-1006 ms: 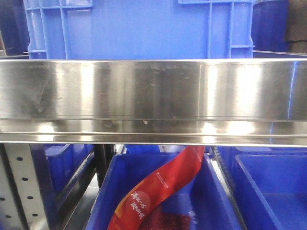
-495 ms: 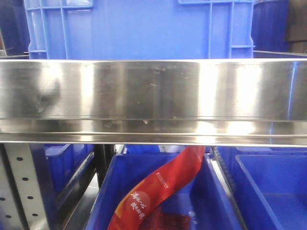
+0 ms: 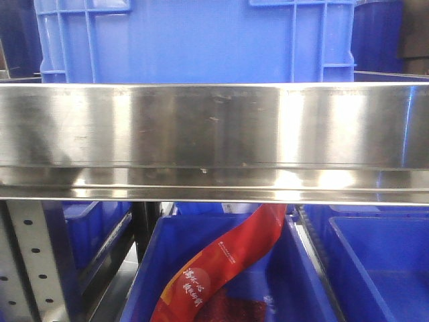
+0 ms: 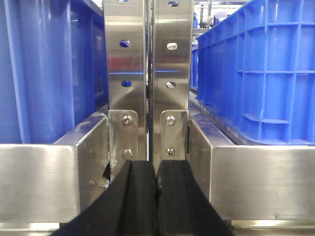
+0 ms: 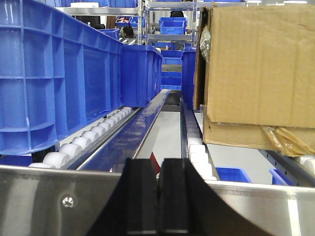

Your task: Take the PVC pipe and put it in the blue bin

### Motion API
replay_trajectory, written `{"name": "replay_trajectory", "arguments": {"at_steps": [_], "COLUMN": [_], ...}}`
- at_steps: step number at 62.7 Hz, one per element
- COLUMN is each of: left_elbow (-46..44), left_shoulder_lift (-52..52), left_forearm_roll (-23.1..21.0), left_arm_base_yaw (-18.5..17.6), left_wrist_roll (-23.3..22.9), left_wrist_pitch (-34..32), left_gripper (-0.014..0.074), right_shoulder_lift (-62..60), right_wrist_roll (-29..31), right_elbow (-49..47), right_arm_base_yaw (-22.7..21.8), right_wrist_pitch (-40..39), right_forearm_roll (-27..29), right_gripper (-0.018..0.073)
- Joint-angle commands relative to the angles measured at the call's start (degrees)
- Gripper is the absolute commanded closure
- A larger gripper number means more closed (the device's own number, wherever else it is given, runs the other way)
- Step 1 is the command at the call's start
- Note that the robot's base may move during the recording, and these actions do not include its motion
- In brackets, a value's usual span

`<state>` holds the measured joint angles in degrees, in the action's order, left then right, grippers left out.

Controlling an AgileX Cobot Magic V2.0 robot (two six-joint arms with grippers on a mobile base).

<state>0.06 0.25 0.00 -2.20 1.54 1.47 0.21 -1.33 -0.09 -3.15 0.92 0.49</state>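
Note:
The PVC pipe shows in none of the views. Blue bins are all around: a large one stands on the shelf above the steel rail, and an open one sits below it with a red printed bag inside. My left gripper is shut and empty, pointing at two steel uprights between two blue bins. The right gripper is also shut and empty, just in front of a steel rail. Neither gripper appears in the front view.
In the right wrist view a row of blue bins rests on white rollers at the left, and a cardboard box sits on the right lane. Another open blue bin lies at the lower right of the front view.
A dark reflection on the left part of the steel rail has faded away. Nothing else has moved.

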Motion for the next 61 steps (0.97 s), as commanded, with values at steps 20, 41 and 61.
{"name": "replay_trajectory", "arguments": {"at_steps": [20,41,61], "left_elbow": [-0.1,-0.1,-0.1], "left_shoulder_lift": [-0.2,-0.2,-0.2], "left_forearm_roll": [0.0,0.0,0.0], "left_arm_base_yaw": [0.2,0.2,0.2], "left_wrist_roll": [-0.2,-0.2,-0.2], "left_wrist_pitch": [-0.7,-0.7,-0.7], "left_gripper": [0.0707,0.0707,0.0707], "right_shoulder_lift": [-0.2,-0.2,-0.2], "right_wrist_roll": [-0.1,-0.1,-0.1], "right_elbow": [0.1,0.1,0.1], "right_arm_base_yaw": [-0.2,-0.2,-0.2], "right_wrist_pitch": [-0.9,-0.9,-0.9], "right_forearm_roll": [-0.5,-0.5,-0.5], "right_gripper": [0.0721,0.0721,0.0721]}}
